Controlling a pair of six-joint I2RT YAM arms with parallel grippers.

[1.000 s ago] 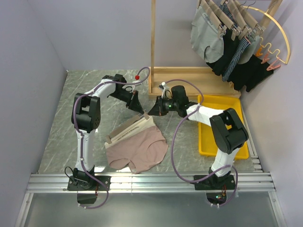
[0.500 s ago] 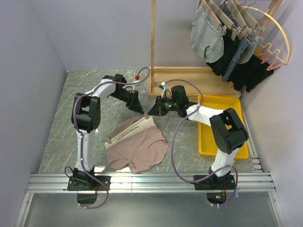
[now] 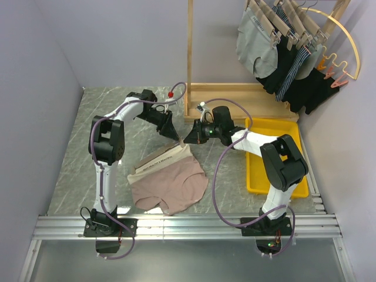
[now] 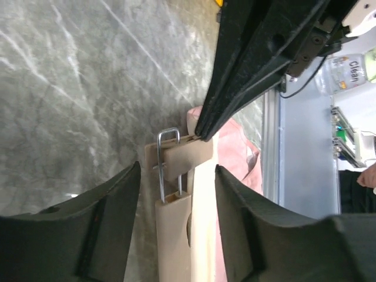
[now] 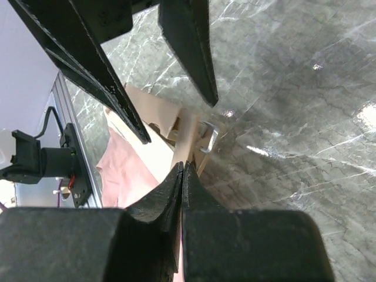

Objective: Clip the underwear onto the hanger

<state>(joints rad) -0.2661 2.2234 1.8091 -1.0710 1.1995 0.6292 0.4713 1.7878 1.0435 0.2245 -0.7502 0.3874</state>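
Underwear (image 3: pixel 176 185), one: pink briefs with a cream waistband (image 3: pixel 167 157), lying flat on the grey marble-look table (image 3: pixel 82 147) between the two arms.

Hanger (image 4: pixel 173 241), one: a light wood bar lying on the table along the waistband. One end clip (image 4: pixel 188 154) with its wire spring (image 4: pixel 160 164) shows clearly, and it lies at the corner of the waistband furthest from the arm bases.

Left gripper (image 3: pixel 170 132), one: jaws spread wide, with one finger (image 4: pixel 106 229) on each side of the clip. There is a gap on both sides, and nothing is held.

Right gripper (image 3: pixel 189 138), one: fingers (image 5: pixel 158 229) pressed together with only a thin seam between them. The tips rest against the upper piece of the clip. It cannot be told whether anything is caught in the seam.

Yellow tray (image 3: pixel 261 176), one: on the table beside the right arm.

Wooden rack (image 3: pixel 190 59), one: standing at the back of the table.

Hung garments, several: one grey pair (image 3: pixel 254 50) at the front and dark ones behind, too crowded to count.

Gold wire arch (image 3: pixel 352 44), one: at the far right.
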